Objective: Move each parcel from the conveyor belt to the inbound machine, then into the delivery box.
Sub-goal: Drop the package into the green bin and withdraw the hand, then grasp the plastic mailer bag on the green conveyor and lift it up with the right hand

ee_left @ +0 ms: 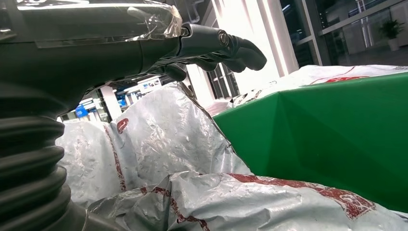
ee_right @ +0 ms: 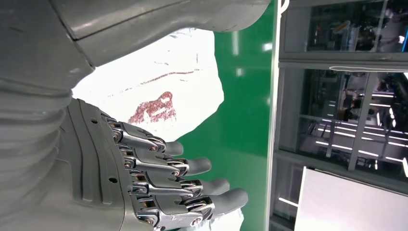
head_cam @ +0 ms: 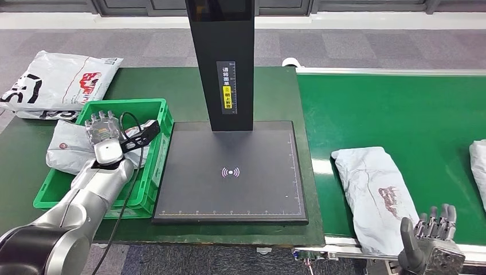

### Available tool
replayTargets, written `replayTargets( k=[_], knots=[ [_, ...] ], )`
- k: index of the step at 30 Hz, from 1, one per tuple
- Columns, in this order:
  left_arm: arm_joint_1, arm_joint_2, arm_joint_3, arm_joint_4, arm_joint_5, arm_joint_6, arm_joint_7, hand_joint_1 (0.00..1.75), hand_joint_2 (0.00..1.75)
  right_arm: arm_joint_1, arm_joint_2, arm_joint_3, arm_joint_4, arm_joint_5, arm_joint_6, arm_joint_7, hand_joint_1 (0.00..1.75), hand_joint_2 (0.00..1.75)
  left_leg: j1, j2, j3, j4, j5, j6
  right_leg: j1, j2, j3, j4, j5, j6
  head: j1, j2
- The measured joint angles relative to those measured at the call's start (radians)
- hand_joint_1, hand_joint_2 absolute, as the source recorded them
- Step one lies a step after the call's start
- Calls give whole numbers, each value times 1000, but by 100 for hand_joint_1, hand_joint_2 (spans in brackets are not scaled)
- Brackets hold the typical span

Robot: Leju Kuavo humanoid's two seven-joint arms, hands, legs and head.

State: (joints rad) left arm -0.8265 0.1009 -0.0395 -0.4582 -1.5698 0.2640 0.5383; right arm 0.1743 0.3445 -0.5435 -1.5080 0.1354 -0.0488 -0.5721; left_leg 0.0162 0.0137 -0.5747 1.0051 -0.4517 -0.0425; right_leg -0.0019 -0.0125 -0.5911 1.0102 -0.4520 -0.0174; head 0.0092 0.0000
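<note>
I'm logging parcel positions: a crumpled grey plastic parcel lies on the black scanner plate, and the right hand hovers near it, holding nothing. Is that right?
Not quite. The head view shows the crumpled grey plastic parcel lying on the green conveyor belt, not on the black scanner plate. The right hand does hover near it, holding nothing.

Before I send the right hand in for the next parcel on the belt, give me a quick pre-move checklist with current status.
1. Right hand free: ok, fingers apart, holding nothing.
2. Next parcel within reach: ok, it lies on the conveyor belt just ahead of the right hand.
3. Inbound machine plate free for a parcel: ok, nothing lies on it.
4. Left hand out of the way: ok, it is over the green delivery box, off the plate.
5. Left hand has let go of the parcel in the box: ok.
6. Second parcel at the belt's right edge: ok, apart from the first.
</note>
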Motion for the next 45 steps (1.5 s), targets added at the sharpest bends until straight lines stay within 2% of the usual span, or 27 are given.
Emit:
replayTargets(
  k=[13,15,16,17,18,21,22,23,24,25,27,28,30,33,35,37,39,45],
  knots=[
    [-12,-2,0,0,2,42,51,0,175,0,0,0,0,0,-5,1,0,175,0,0,0,0,0,0,0,0,0,0,0,0,0,0],
    [-10,-16,11,-19,52,36,16,0,175,0,0,0,0,9,-8,9,0,175,0,0,0,0,0,0,0,0,0,0,0,0,0,0],
    [-1,-33,35,-55,124,-4,-47,0,175,0,0,0,1,26,-8,18,0,175,0,0,-1,0,0,0,0,0,-1,0,0,0,0,0],
    [19,-58,79,-117,240,-84,-151,0,175,-1,0,0,3,51,-8,27,0,175,0,0,-1,0,0,0,0,0,-1,0,0,0,0,0],
    [51,-88,139,-201,394,-196,-290,0,175,-4,0,0,8,83,-9,34,0,175,-1,1,-1,0,0,0,-1,1,-1,0,0,1,0,0],
    [191,-174,302,-477,1062,-569,-784,0,175,-22,1,0,34,156,-21,39,0,175,-3,1,-2,0,0,2,-3,1,-1,0,0,2,-1,0],
    [241,-199,325,-546,1320,-647,-920,0,175,-30,1,0,42,167,-26,38,0,175,-4,1,-1,0,-1,3,-3,1,-1,0,-1,2,-1,0],
    [289,-231,337,-603,1574,-684,-1021,0,175,-36,2,0,47,175,-30,38,0,175,-5,2,-1,0,-2,4,-3,2,-1,0,-1,3,-1,0],
    [333,-261,341,-650,1798,-688,-1076,0,175,-41,2,0,50,181,-34,38,0,175,-6,4,0,0,-4,6,-4,3,0,0,-1,4,-1,0],
    [373,-290,341,-687,1972,-668,-1084,0,175,-44,2,0,52,185,-37,40,0,175,-7,6,1,0,-5,8,-6,5,0,0,-2,4,-1,0],
    [452,-337,329,-747,2168,-621,-1051,0,175,-45,3,0,52,192,-43,48,0,175,-9,9,3,0,-7,9,-8,8,0,0,-2,5,-1,0],
    [490,-356,316,-769,2182,-604,-1041,0,175,-45,3,0,52,195,-44,54,0,175,-9,9,3,0,-8,10,-9,8,0,0,-3,6,-1,0],
    [552,-387,282,-799,2047,-584,-1050,0,175,-46,3,0,52,203,-45,61,0,175,-8,6,1,0,-7,11,-8,4,0,0,-4,8,-1,0],
    [594,-405,242,-818,1593,-566,-1063,0,175,-50,3,0,52,209,-45,64,0,175,-9,0,-1,0,-6,11,-8,-1,2,0,-4,9,-1,0],
    [602,-406,236,-826,1381,-560,-1063,0,175,-51,3,0,52,211,-45,64,0,175,-9,0,-1,0,-6,11,-9,-1,2,0,-4,9,-1,0],
    [611,-408,226,-832,1357,-562,-1058,0,175,-51,3,0,52,221,-43,64,0,175,-9,1,0,0,-6,11,-9,-1,2,0,-4,8,-1,0],
    [626,-411,206,-833,1403,-568,-1062,0,175,-52,3,0,52,240,-37,64,0,175,-8,0,0,0,-5,11,-9,-1,2,0,-4,8,-1,0],
    [660,-413,106,-811,1435,-569,-1088,0,175,-73,2,2,55,310,-29,76,0,175,-9,-1,-1,0,-5,11,-8,-1,2,0,-4,9,0,0]
  ],
)
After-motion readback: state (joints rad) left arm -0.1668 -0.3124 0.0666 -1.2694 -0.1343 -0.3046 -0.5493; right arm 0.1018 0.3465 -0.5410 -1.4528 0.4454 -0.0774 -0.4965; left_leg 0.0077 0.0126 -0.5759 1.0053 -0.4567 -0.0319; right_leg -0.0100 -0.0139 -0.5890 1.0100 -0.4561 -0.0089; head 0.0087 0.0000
